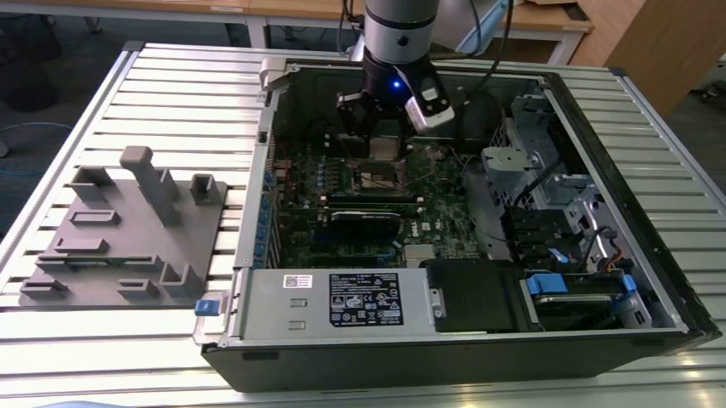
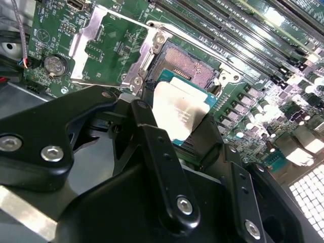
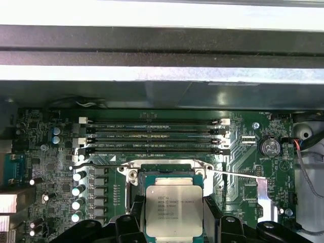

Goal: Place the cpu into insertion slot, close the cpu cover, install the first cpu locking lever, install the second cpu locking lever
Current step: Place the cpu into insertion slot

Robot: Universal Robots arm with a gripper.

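— Where is the chip right now?

— The cpu (image 3: 173, 210) is in my gripper (image 3: 173, 217), clamped by two opposite edges, with its metal top facing the camera in both wrist views. I grip it with the fingers (image 2: 147, 126) on the edges so the underside is untouched and the chip rides level.

— Seated?

— Not by my reading. It hangs just over the insertion slot (image 2: 195, 63), overlapping the edge on the gripper's side. In the second wrist view the bare contact field shows beyond it, so I judge it is above the slot, not in it.

— And the cover?

— The cpu cover (image 2: 83, 40) lies swung fully open beside the slot, flat over the green motherboard (image 2: 45, 30), which leaves the way down free. In the first wrist view the two thin locking levers (image 3: 238, 175) look released, one on each side of the slot. That is why the cover can lie open.

— What's around it?

— The long memory slots (image 3: 152, 135) run alongside the slot, between it and the case wall, apart from the fingers. In the exterior view the arm reaches down into the open computer case (image 1: 477, 357), toward its far side. A grey fixture tray (image 1: 125, 238) sits on the slatted table (image 1: 182, 85) at the exterior view's left.
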